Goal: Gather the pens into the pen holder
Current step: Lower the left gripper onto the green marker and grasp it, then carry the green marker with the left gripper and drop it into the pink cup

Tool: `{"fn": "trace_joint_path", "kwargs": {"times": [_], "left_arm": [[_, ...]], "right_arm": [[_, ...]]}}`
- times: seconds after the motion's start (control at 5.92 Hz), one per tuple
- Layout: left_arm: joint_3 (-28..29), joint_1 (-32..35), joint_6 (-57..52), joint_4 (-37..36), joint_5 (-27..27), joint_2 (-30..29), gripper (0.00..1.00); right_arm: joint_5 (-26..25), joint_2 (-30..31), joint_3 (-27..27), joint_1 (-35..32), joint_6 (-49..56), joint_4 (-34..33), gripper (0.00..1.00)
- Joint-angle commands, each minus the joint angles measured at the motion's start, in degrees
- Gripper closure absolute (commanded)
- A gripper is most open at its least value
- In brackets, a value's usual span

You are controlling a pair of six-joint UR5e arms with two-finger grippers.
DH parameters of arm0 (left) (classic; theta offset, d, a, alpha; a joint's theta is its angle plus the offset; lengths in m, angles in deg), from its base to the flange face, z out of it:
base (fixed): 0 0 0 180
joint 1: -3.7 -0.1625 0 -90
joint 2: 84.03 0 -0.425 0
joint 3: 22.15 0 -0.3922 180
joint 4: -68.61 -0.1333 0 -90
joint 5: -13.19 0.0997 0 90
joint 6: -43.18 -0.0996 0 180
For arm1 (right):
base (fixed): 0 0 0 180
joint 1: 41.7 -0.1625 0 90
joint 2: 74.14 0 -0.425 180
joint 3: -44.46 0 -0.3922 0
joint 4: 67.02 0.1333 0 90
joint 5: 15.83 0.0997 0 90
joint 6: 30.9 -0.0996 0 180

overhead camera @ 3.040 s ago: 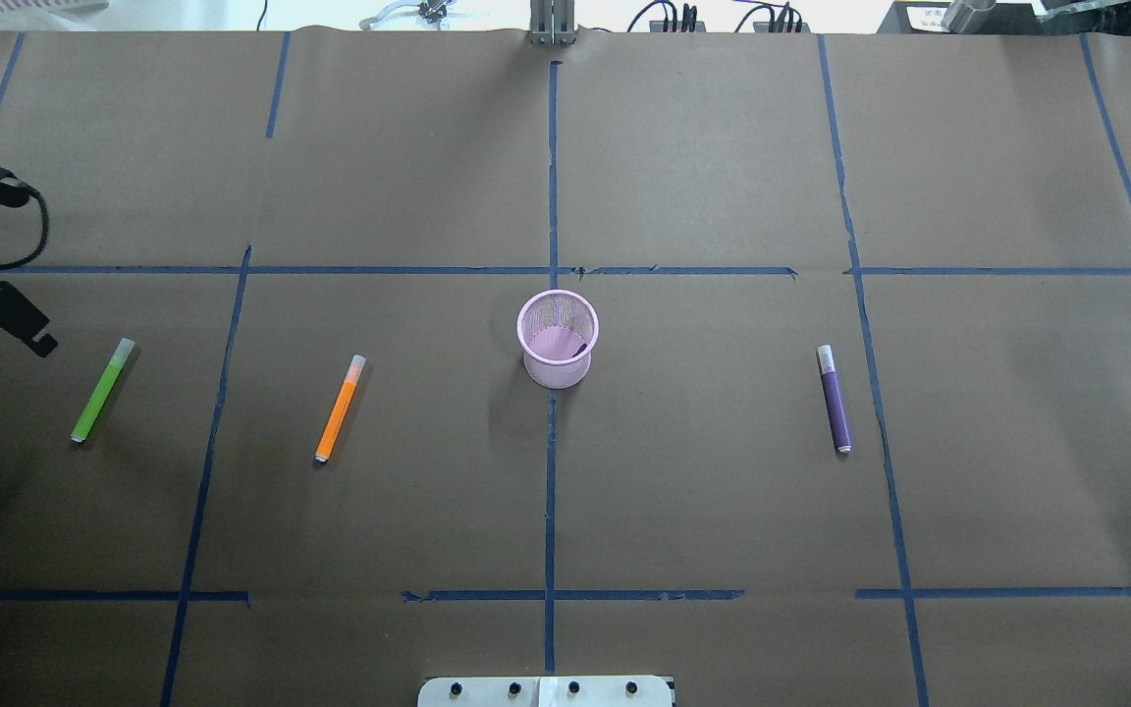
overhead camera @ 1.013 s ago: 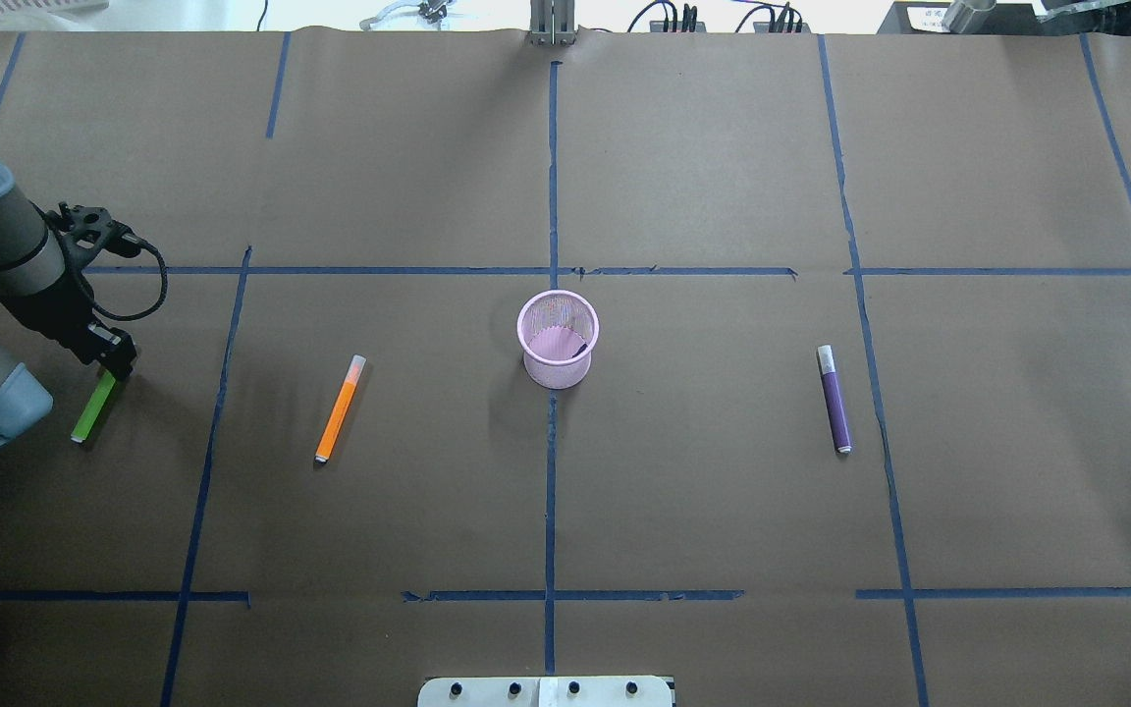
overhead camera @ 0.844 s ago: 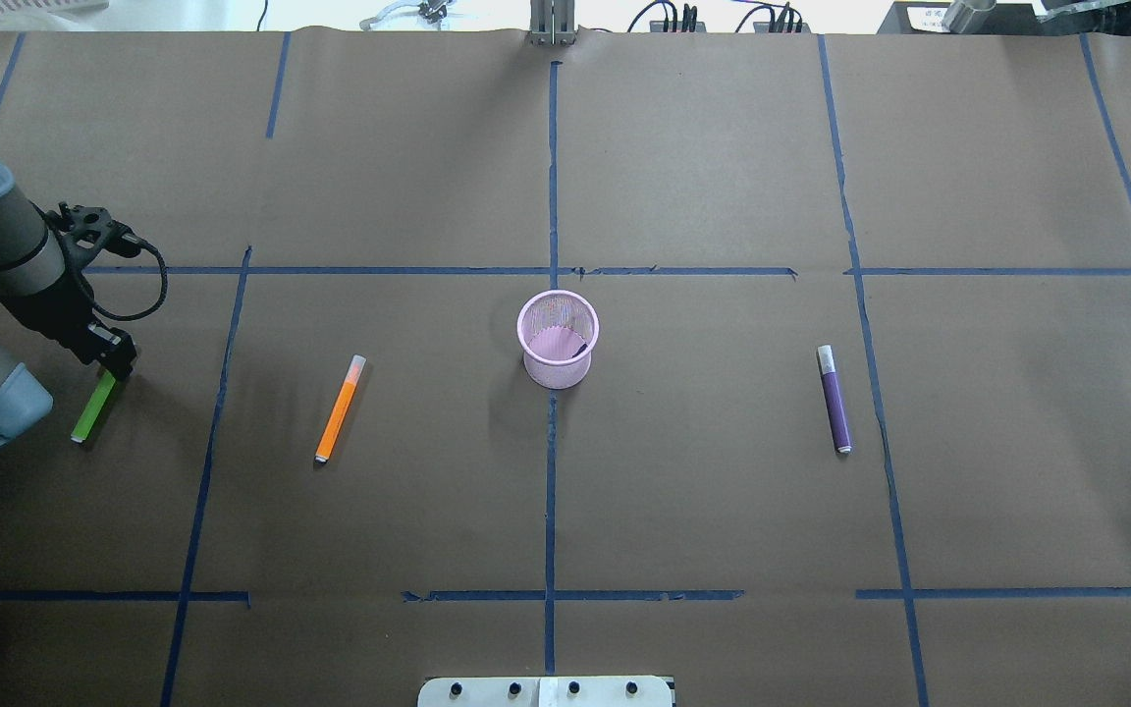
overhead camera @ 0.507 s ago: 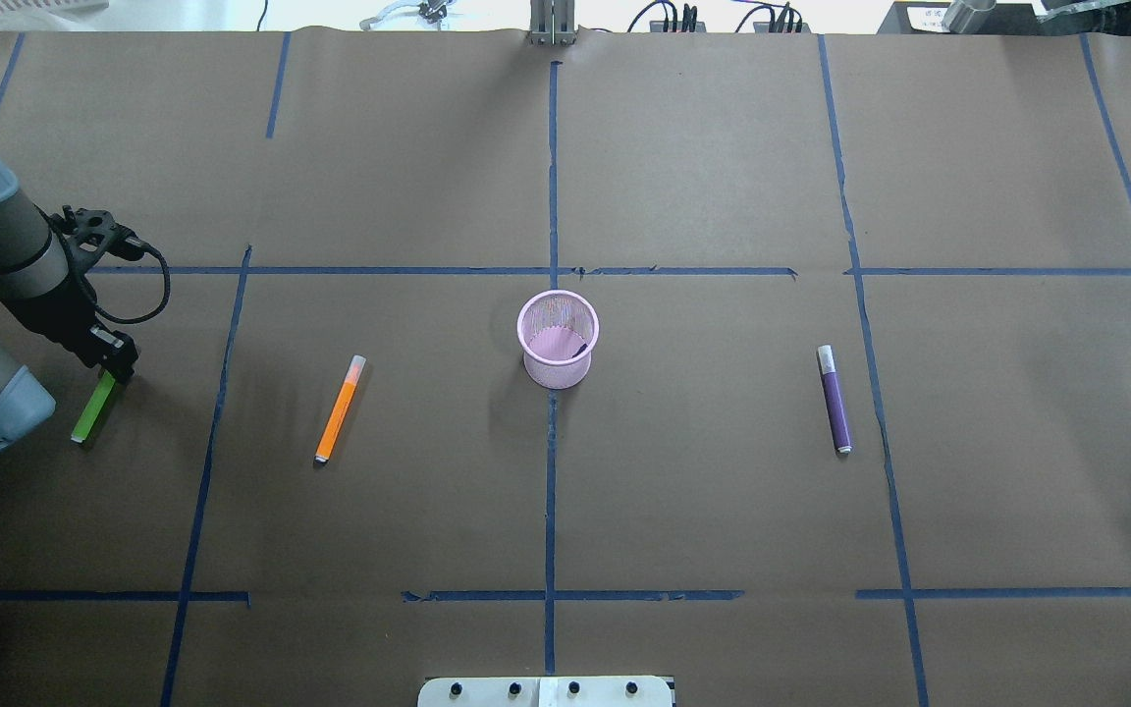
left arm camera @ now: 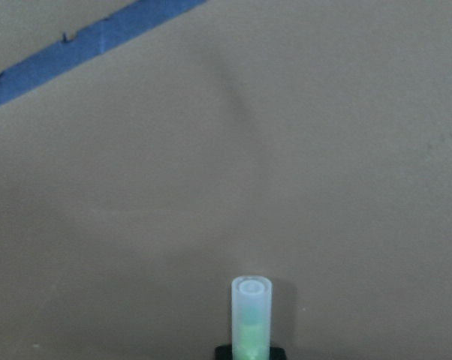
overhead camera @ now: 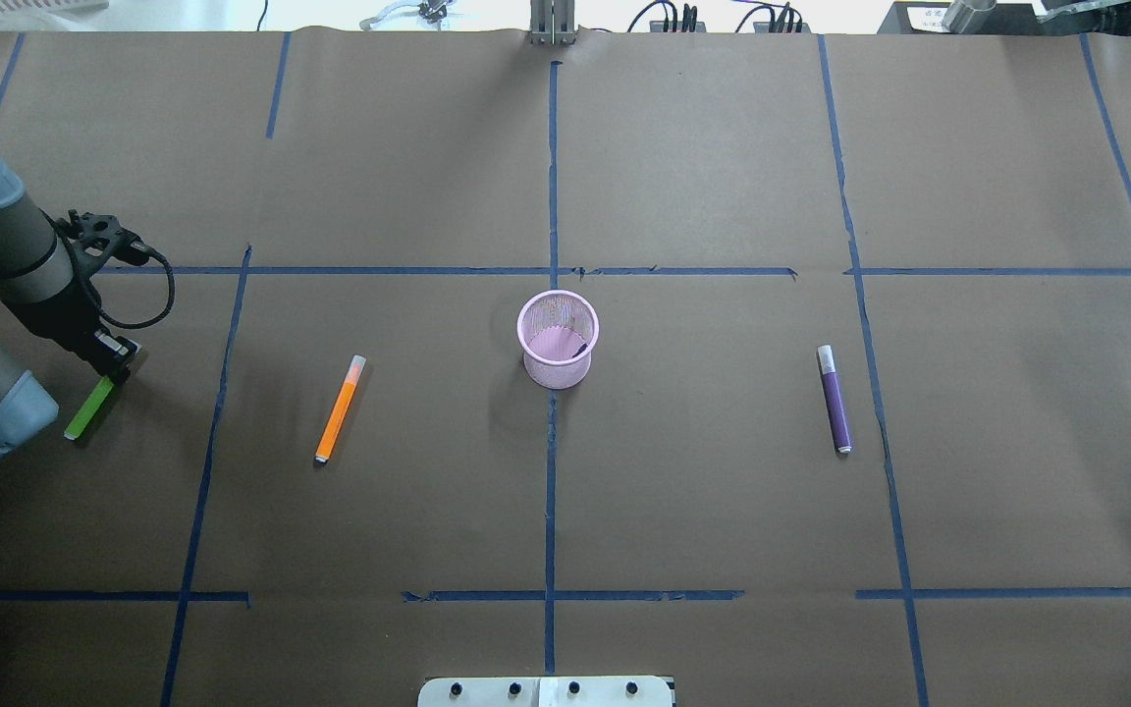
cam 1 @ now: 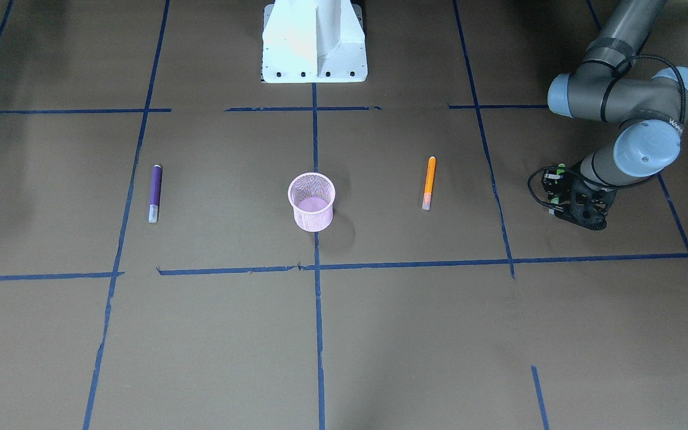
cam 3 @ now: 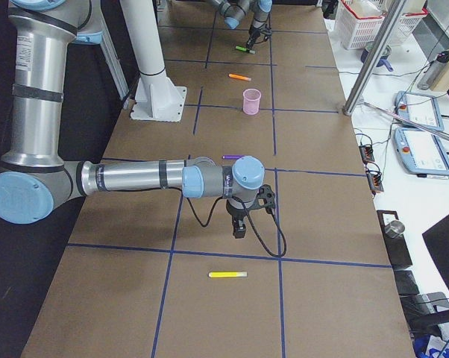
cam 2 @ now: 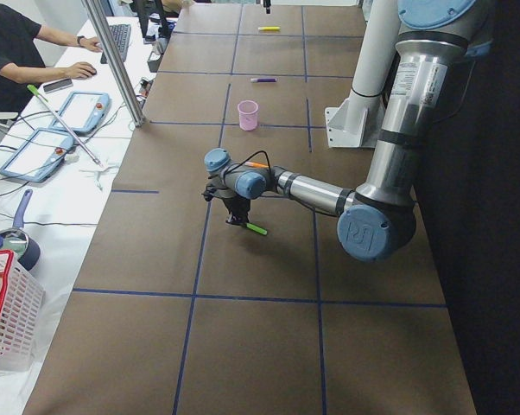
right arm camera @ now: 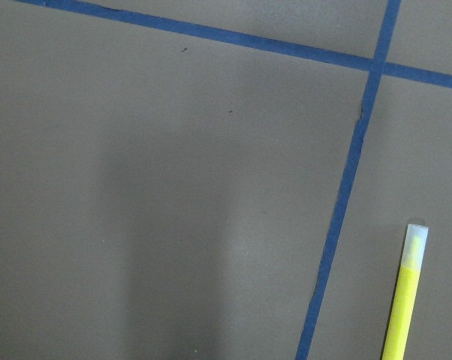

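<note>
We count four pens: one green pen [overhead camera: 89, 410], one orange pen [overhead camera: 341, 409], one purple pen [overhead camera: 834, 398] and one yellow pen [cam 3: 228, 274] (the yellow one shows only in the left-side, right-side and right wrist views). We find a single pen holder [overhead camera: 558, 339], a pink mesh cup. We make out two grippers, the left gripper [overhead camera: 114, 363] and the right gripper [cam 3: 239, 230]. There is one white base [cam 1: 314, 39]. On the bench beside the table we count two tablets [cam 2: 83, 111], one red-rimmed basket [cam 2: 5, 320] and one seated person [cam 2: 9, 43].
</note>
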Motion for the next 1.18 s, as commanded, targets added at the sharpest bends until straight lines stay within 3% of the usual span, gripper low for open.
{"fn": "trace_joint_path", "kwargs": {"times": [0.0, 0.17, 0.51, 0.68, 0.84, 1.01], "left_arm": [[-8.6, 0.0, 3.4, 0.0, -0.8, -1.5, 1.00], [-10.0, -1.0, 10.8, -0.2, 1.3, -8.8, 1.00], [-13.9, -5.7, 21.6, 0.0, 7.8, -17.4, 1.00], [-17.3, -11.4, 27.0, 0.0, 17.9, -19.8, 1.00], [-16.5, -17.3, 38.1, 0.2, 29.1, -25.6, 1.00], [-16.2, -18.2, 40.0, 0.3, 34.5, -28.7, 0.99]], "right_arm": [[0.0, -0.1, 0.2, 0.0, -0.1, 0.0, 0.00], [0.1, -0.1, 0.2, 0.0, -0.1, 0.1, 0.00], [0.0, 0.0, 0.4, 0.0, 0.0, 0.1, 0.00], [0.0, 0.0, 0.4, 0.0, 0.1, 0.1, 0.00], [0.0, -0.2, 0.4, 0.0, 0.1, 0.1, 0.00], [0.0, -0.2, 0.4, 0.0, 0.1, 0.1, 0.00]]}}
